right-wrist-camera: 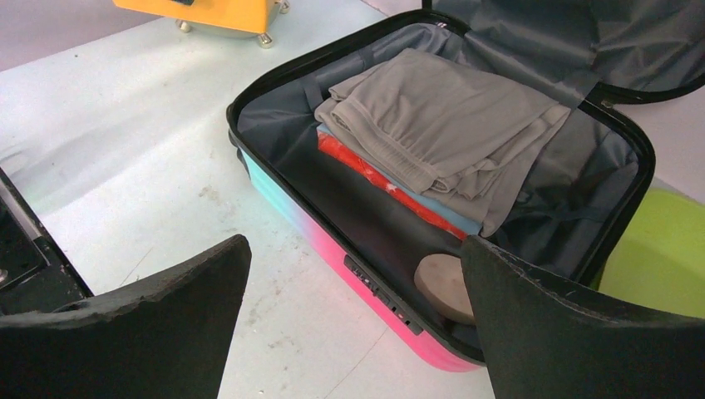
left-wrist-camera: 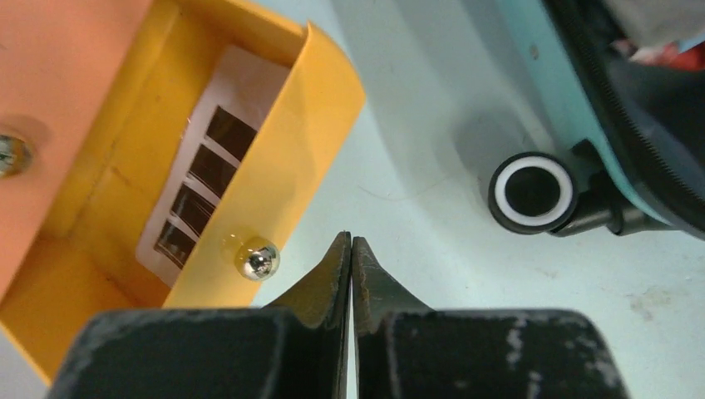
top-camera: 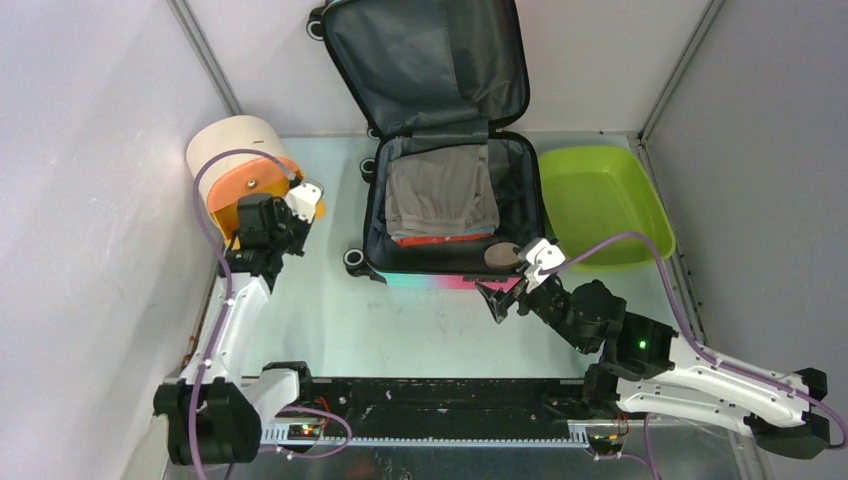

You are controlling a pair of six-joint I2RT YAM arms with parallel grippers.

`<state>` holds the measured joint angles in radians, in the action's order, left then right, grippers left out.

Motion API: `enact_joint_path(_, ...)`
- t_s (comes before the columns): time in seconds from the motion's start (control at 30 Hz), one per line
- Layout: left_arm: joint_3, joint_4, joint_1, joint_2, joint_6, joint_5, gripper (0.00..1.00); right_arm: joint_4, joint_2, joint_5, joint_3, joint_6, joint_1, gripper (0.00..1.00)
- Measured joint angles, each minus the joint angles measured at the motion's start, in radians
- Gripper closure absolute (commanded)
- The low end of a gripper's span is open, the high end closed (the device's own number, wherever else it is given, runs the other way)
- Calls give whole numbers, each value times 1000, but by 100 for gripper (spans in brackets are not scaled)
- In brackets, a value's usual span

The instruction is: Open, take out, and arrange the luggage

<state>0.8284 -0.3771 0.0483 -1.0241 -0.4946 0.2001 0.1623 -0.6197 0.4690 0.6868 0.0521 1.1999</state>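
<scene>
Since the luggage [top-camera: 430, 281] already lies open at the back middle of the surface [top-camera: 330, 320], with its lid [top-camera: 420, 60] leaning up against the rear wall, your trouble now lies in the taking out. Your right claw [right-wrist-camera: 356, 249] hangs with its fingers wide apart and nothing between them, just off the near right corner of the case. Drop straight from there and one finger will likely land on the rim, or on the round disc [right-wrist-camera: 445, 287] in that corner, rather than on cloth.

You'll find the grey garment [right-wrist-camera: 441, 125] loosely folded on top of red and blue things [right-wrist-camera: 391, 187]. Pinch only its top layer and it may unfold as you lift, or drag the pile beneath along with it. A sideways shove on the hard shell could slide the case, and a jolt might bring the lid down on your arm.

Your left claw [left-wrist-camera: 350, 249] is pressed together on nothing, just beside the yellow flap [left-wrist-camera: 283, 150] of the cylinder [top-camera: 240, 150]. Swing that arm carelessly and you may knock it. Mind the green tub [top-camera: 600, 200] on the right as well.
</scene>
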Motion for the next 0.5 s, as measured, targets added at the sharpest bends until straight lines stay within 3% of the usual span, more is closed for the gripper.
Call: enact_joint_path(0.5, -38, 265, -2, -162, -73, -370, 95, -8, -39, -21, 0, 0, -40, 0)
